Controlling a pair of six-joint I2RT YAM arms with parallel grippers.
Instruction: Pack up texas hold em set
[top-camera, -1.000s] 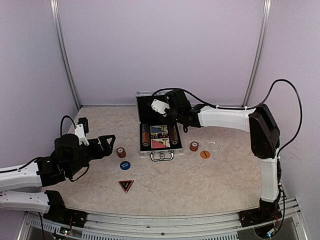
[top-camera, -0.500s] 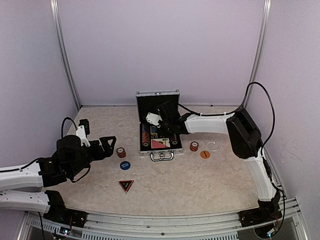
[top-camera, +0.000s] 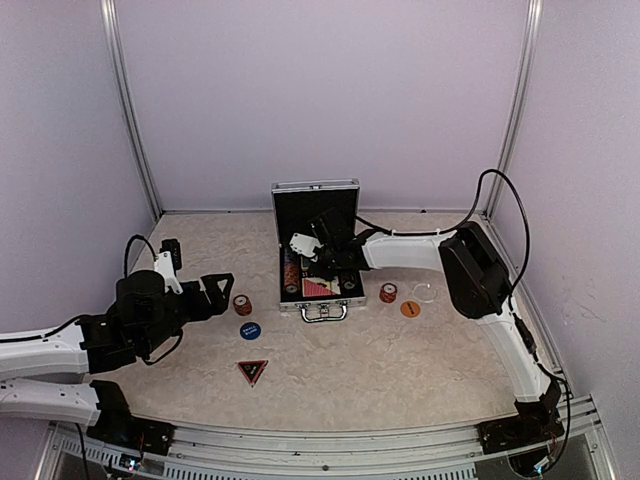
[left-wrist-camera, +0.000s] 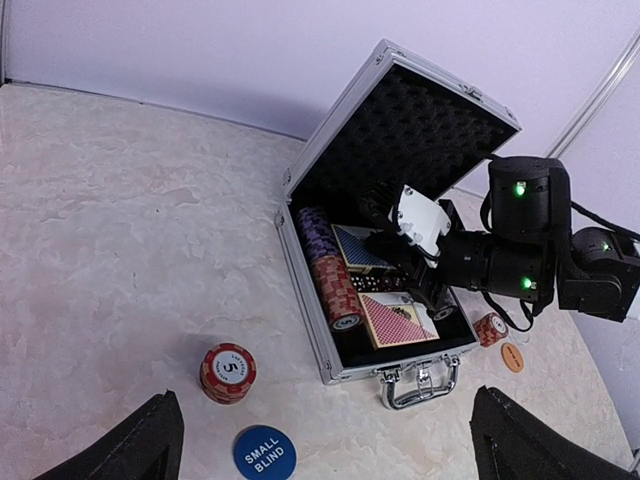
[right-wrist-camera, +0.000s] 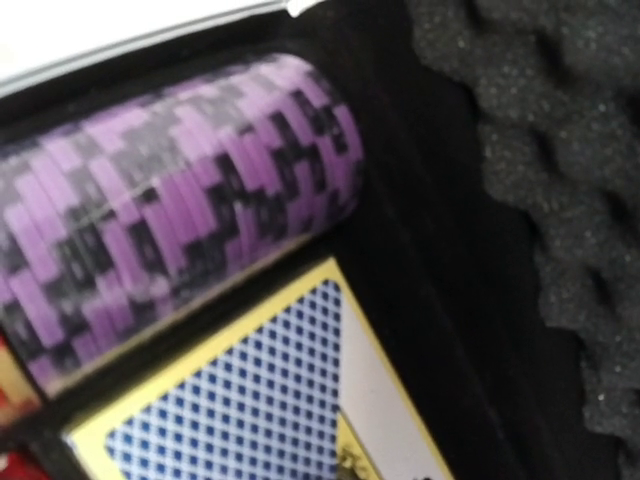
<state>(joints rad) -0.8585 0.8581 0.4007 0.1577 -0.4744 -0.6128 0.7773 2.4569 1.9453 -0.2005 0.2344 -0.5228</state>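
The silver case (top-camera: 318, 300) of the texas hold em set lies open with its foam lid (left-wrist-camera: 400, 130) upright. Inside lie a purple chip row (right-wrist-camera: 170, 190), a red chip row (left-wrist-camera: 335, 290), a blue deck (right-wrist-camera: 250, 400) and a red deck (left-wrist-camera: 398, 320). My right gripper (left-wrist-camera: 438, 305) reaches down into the case beside the decks, its fingers together with nothing seen between them. My left gripper (left-wrist-camera: 325, 420) hovers open, well above the table to the left of the case. A red chip stack (left-wrist-camera: 228, 372) and a blue small-blind button (left-wrist-camera: 264, 455) lie near it.
A red triangle (top-camera: 252, 371) lies on the table nearer the arm bases. Right of the case sit another chip stack (top-camera: 388, 293), an orange button (top-camera: 410, 309) and a pale clear disc (top-camera: 424, 293). Walls close in the table at the back and sides.
My right arm has swung left and lowered its gripper into the case, and its jaws have closed. The left arm has barely moved.
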